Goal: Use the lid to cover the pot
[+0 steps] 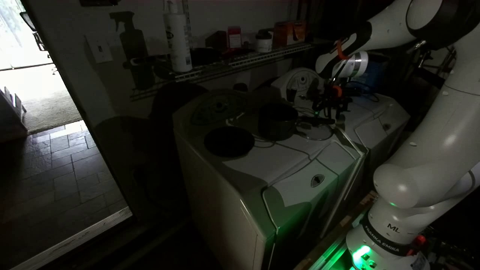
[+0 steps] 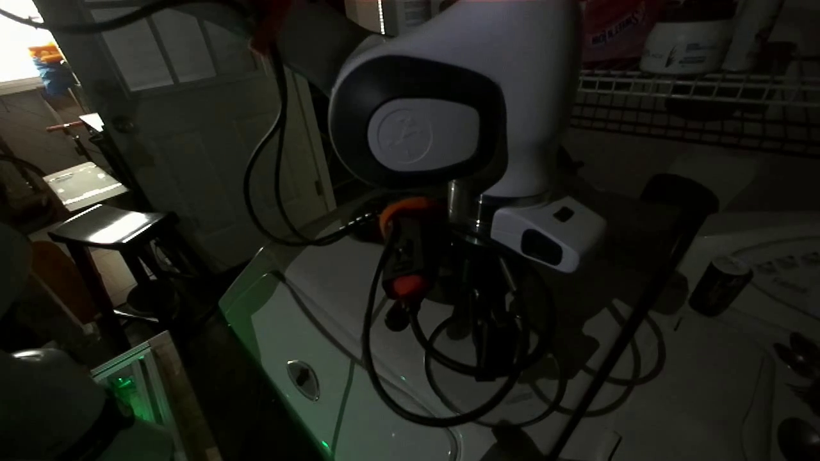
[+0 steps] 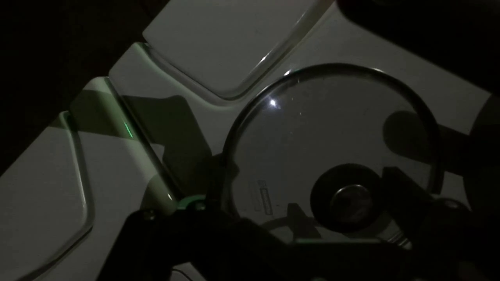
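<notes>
The glass lid (image 3: 297, 128) lies on the white machine top, its dark knob (image 3: 324, 187) facing up. In an exterior view the lid (image 1: 318, 135) rests just beside the small near-black pot (image 1: 278, 125), whose handle reaches out above it. My gripper (image 3: 304, 169) is over the lid with its fingers wide apart. The knob sits between them, closer to the right finger in the wrist view; whether they touch I cannot tell. In an exterior view the gripper (image 1: 330, 114) points down beside the pot handle. The pot cannot be made out behind the arm in an exterior view.
A wide, flat dark dish (image 1: 229, 141) sits beyond the pot on the machine (image 1: 285, 157). Above runs a wire shelf (image 1: 270, 55) holding a white bottle (image 1: 179, 43). A dark can (image 2: 721, 285) and spoons (image 2: 797, 355) stand near a slanting dark pole (image 2: 631, 326).
</notes>
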Controlling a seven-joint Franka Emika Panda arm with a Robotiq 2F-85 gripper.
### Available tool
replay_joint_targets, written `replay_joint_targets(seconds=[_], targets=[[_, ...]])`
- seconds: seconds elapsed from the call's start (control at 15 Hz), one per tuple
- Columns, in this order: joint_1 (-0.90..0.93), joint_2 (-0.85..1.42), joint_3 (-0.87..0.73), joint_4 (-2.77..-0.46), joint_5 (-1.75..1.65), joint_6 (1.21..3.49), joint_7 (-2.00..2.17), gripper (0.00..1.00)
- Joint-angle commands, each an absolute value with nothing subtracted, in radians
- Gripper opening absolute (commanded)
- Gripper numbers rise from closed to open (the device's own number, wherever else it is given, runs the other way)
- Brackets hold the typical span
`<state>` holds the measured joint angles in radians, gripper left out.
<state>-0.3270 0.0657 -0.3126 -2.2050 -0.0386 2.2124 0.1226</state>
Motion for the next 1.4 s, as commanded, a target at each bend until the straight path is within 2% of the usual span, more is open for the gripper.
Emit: replay_joint_targets(seconds=[0.0,1.33], targets=[[-0.318,0.113,-0.307,-2.169,0.009,2.219,0.107,1.0],[-0.302,0.195,-0.283,-2.129,0.012,2.271,0.103,1.0]])
